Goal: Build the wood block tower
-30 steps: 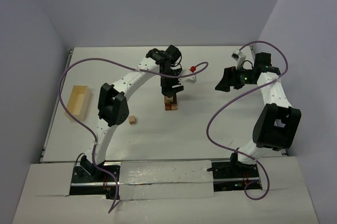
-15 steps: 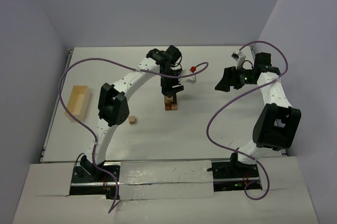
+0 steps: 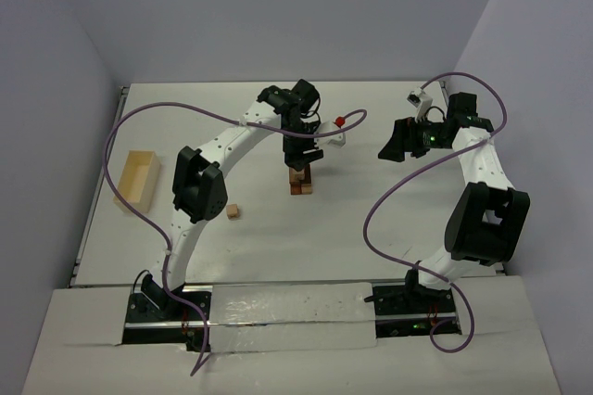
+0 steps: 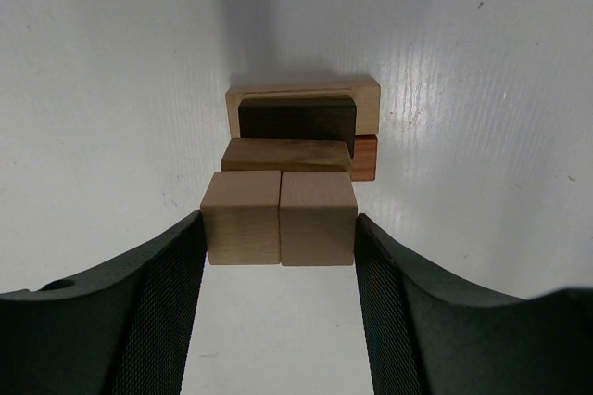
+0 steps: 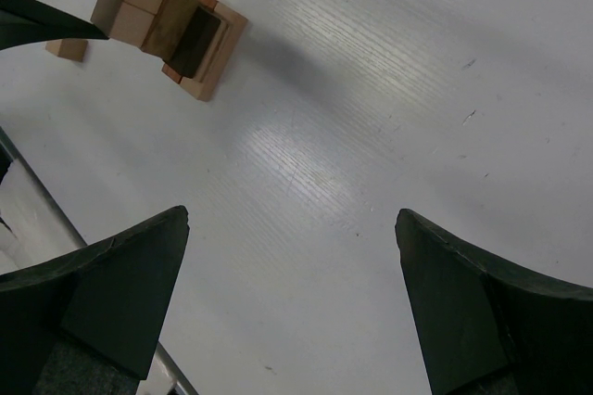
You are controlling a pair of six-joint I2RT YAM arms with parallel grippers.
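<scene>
L fingers (image 4: 176, 302) clamp the two tan wood blocks (image 4: 278, 217) side by side atop the tower (image 4: 296, 121); R fingers (image 5: 111, 274) spread wide open above the worktop (image 5: 371, 89).

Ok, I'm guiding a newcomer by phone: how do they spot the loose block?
Find the big dark elbow of the left arm, over the white table. Just right of it lies a small tan block. Unlike blocks in the tower it touches nothing, and is far smaller than the pale box at the left edge.
</scene>
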